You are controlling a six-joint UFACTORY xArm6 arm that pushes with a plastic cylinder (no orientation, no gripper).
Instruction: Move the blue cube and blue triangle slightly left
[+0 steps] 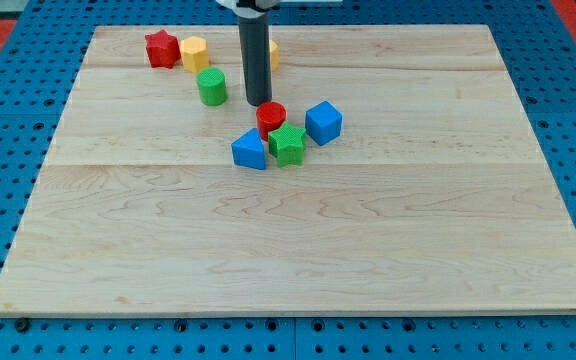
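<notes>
While red cylinder and green star separate blue triangle, blue cube

Just toward the view's bottom from the tip, perhaps touching it, lies the red cylinder; blue triangle farther down, blue cube rightward.

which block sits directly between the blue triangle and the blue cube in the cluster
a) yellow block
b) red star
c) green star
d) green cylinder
c: the green star lies between the blue triangle on the view's left and the blue cube on the view's right, with the red cylinder just above it and my tip just above and left of that cylinder.
</notes>
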